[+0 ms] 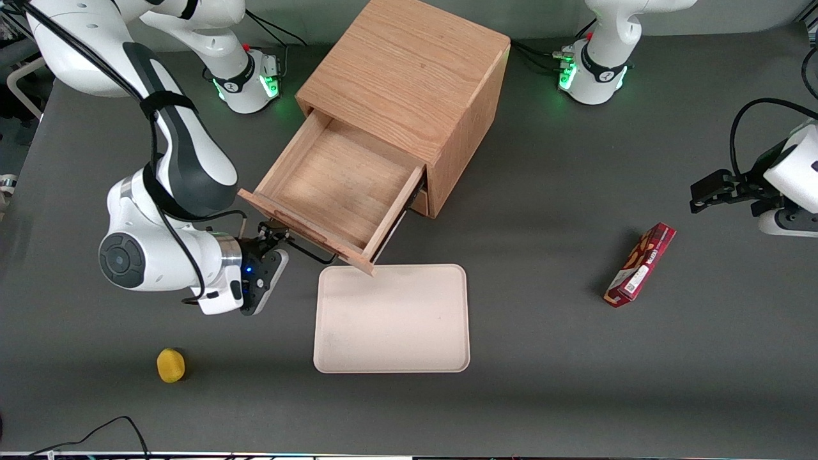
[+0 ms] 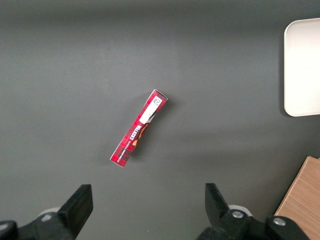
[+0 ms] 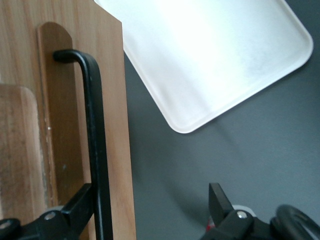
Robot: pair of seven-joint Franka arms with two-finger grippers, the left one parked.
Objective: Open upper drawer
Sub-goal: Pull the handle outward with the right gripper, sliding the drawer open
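Note:
The oak cube cabinet (image 1: 409,76) stands at the middle of the table. Its upper drawer (image 1: 326,185) is pulled far out and its light-wood inside is bare. The long black bar handle (image 1: 307,249) runs along the drawer's front panel (image 3: 112,125) and shows close up in the right wrist view (image 3: 95,130). My right gripper (image 1: 271,235) is at the handle's end toward the working arm. It is open (image 3: 150,207): one finger (image 3: 80,207) lies against the bar and the other (image 3: 217,200) stands well apart over the table. The lower drawer is almost wholly hidden under the upper one.
A cream tray (image 1: 392,318) lies just in front of the open drawer, nearer the front camera, and shows in the right wrist view (image 3: 210,55). A yellow object (image 1: 170,365) sits near the table's front edge. A red snack box (image 1: 640,264) lies toward the parked arm's end.

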